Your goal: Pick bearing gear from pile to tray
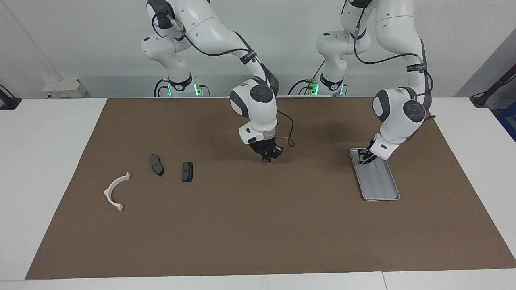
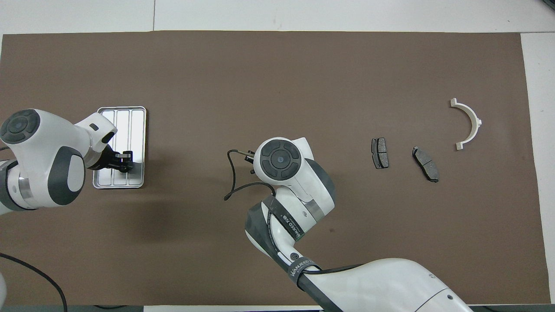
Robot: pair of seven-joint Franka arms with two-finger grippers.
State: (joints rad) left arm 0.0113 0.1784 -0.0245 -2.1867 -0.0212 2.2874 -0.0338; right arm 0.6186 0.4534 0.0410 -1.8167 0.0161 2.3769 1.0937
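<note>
The silver-grey tray [image 1: 381, 185] [image 2: 122, 119] lies on the brown mat at the left arm's end of the table. My left gripper [image 1: 365, 158] [image 2: 125, 157] hangs low over the tray's end nearest the robots. It is shut on a small dark piece, the bearing gear [image 2: 126, 153]. My right gripper [image 1: 269, 157] is shut on something, most likely a small dark piece, over the bare middle of the mat; its own wrist hides it in the overhead view. The pile sits toward the right arm's end: a white bracket [image 1: 107, 192] [image 2: 477, 122] and two brake pads [image 1: 157, 165] [image 1: 187, 172].
The brown mat [image 1: 258, 225] covers most of the white table. The rest of the tray's ridged floor shows nothing on it. A black cable [image 2: 230, 182] loops off the right wrist. In the overhead view the brake pads [image 2: 380, 153] [image 2: 426, 164] lie well apart from both grippers.
</note>
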